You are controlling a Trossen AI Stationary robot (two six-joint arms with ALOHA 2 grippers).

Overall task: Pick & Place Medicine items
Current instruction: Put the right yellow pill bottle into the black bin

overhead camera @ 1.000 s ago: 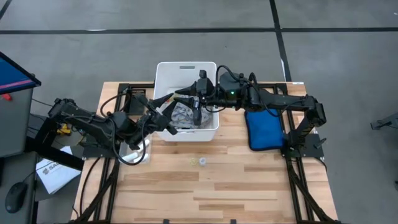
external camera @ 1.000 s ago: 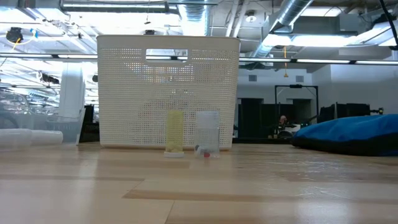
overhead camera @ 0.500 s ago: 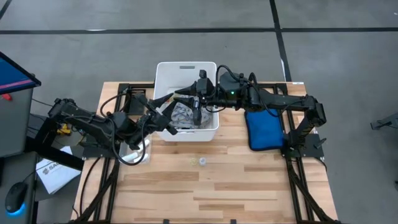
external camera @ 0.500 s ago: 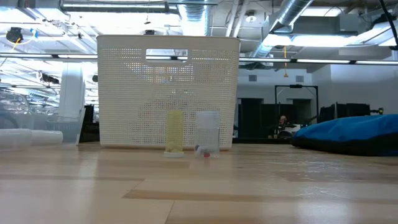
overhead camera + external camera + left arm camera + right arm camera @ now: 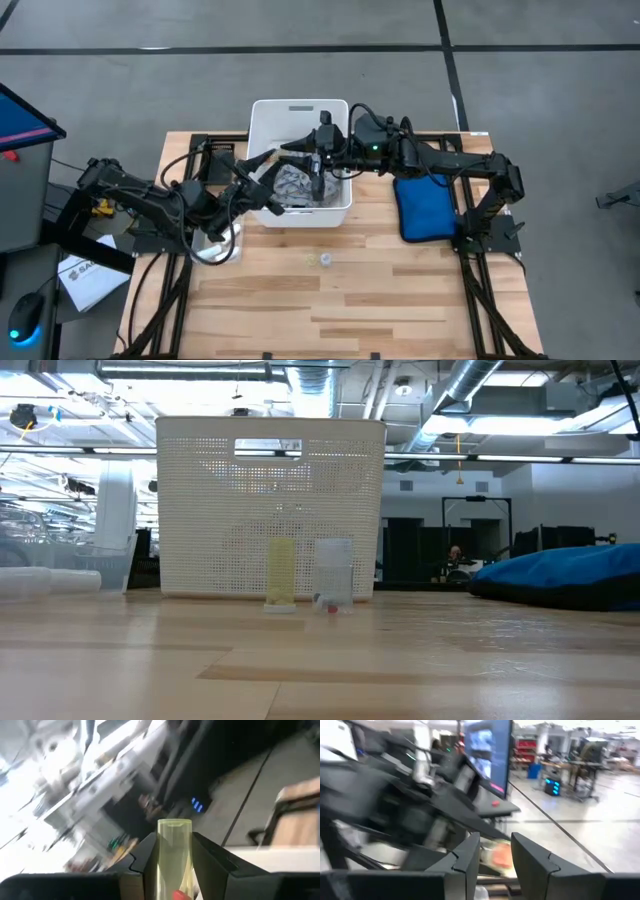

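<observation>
**A:** Start at your left gripper [image 5: 172, 857]. What sits between the fingers?

**B:** A yellowish tube [image 5: 174, 851], standing lengthwise between the two dark fingers [image 5: 147, 855], which pinch it from both sides. Something small and red shows at its lower end. From above, that gripper [image 5: 262, 166] sits at the left wall of the white bin [image 5: 262, 110], over the rim.

**A:** And your right gripper?

**B:** Its fingers [image 5: 470, 854] stand a little apart with a narrow gap. Something pale shows low in that gap, but you cannot tell from here whether it is gripped. From above, the right gripper [image 5: 316, 180] points sideways across the bin, over a grey patterned cloth [image 5: 293, 185].

**A:** Where are the other medicine items?

**B:** On the wooden table [image 5: 400, 290], just near of the bin's front wall, two small vials stand close together. In the low view one is a yellowish vial [image 5: 281, 571] and to its right a clear vial [image 5: 334, 572], side by side, apart from both grippers. A blue pouch [image 5: 424, 207] lies to the right of the bin, under your right arm.
</observation>
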